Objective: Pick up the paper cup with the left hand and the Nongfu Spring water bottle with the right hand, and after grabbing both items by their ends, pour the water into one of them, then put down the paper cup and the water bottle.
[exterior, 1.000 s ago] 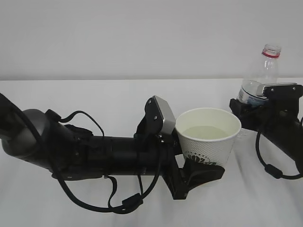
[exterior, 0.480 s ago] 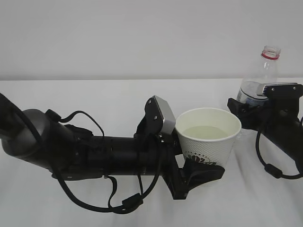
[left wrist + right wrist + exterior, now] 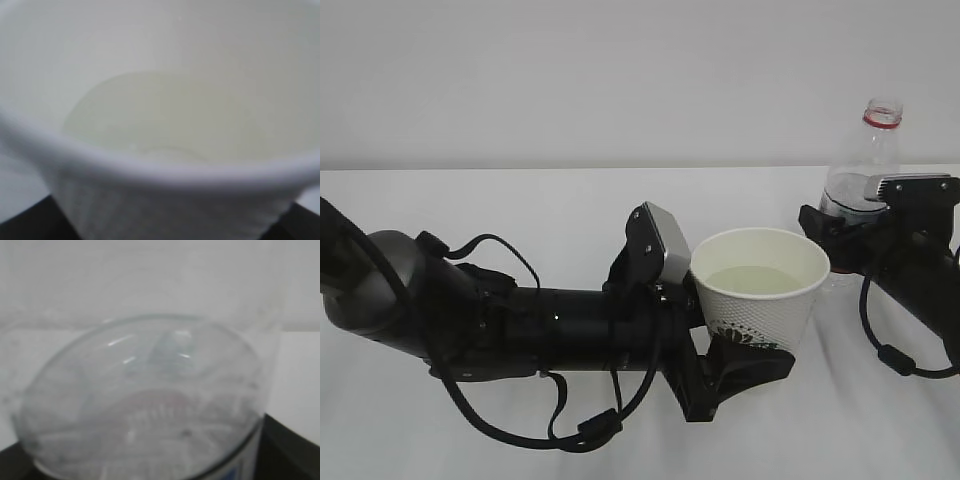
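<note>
Fingers [image 3: 745, 365] of our left gripper [image 3: 760, 350] clasp the paper cup [image 3: 760, 290] low on its wall, water [image 3: 760, 281] inside. Our right gripper [image 3: 850, 235] surrounds the bottle [image 3: 868, 150] standing on the table [image 3: 520, 210]; we cannot tell whether it grips, since its fingers and the bottle's lower half are hidden.

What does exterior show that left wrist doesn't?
Exterior only: the left hand gripping the paper cup near its base, the Nongfu Spring water bottle upright and uncapped inside the right hand, and the white table. Left wrist only: a blurred close-up into the cup's inside. Both: the cup's rolled rim and the water in it.
</note>
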